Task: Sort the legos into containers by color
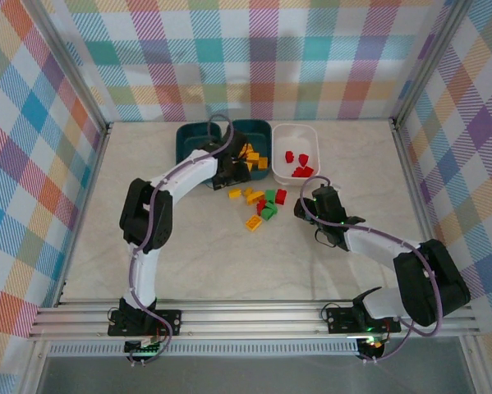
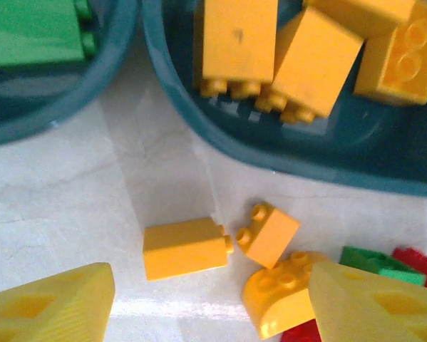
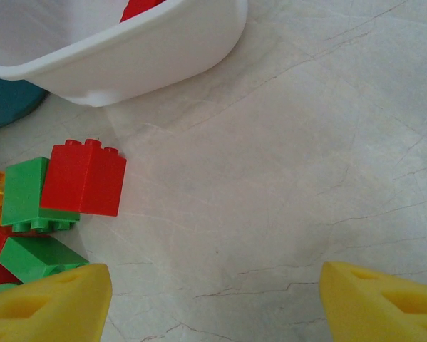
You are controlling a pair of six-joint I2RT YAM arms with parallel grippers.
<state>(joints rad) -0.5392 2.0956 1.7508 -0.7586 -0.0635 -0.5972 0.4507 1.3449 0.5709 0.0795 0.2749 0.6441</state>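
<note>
Three containers stand in a row at the back: a teal tub [image 1: 184, 144] holding a green brick [image 2: 31, 32], a teal tub [image 1: 252, 123] with yellow bricks [image 2: 238, 39], and a white tub [image 1: 277, 156] with red ones. Loose legos lie in front: a yellow block [image 2: 184, 246], a smaller yellow one [image 2: 270, 234], a round yellow one [image 2: 281, 296], a red brick [image 3: 85, 178] and green bricks [image 3: 24, 192]. My left gripper [image 2: 213, 313] hangs open over the yellow pieces, holding nothing. My right gripper [image 3: 213, 306] is open over bare table, right of the pile.
The loose pile [image 1: 262, 205] sits mid-table just in front of the tubs. Aluminium rails and plaid walls [image 1: 65, 123] close in the table. Bare marble-patterned surface [image 1: 229, 263] stretches between the pile and the arm bases.
</note>
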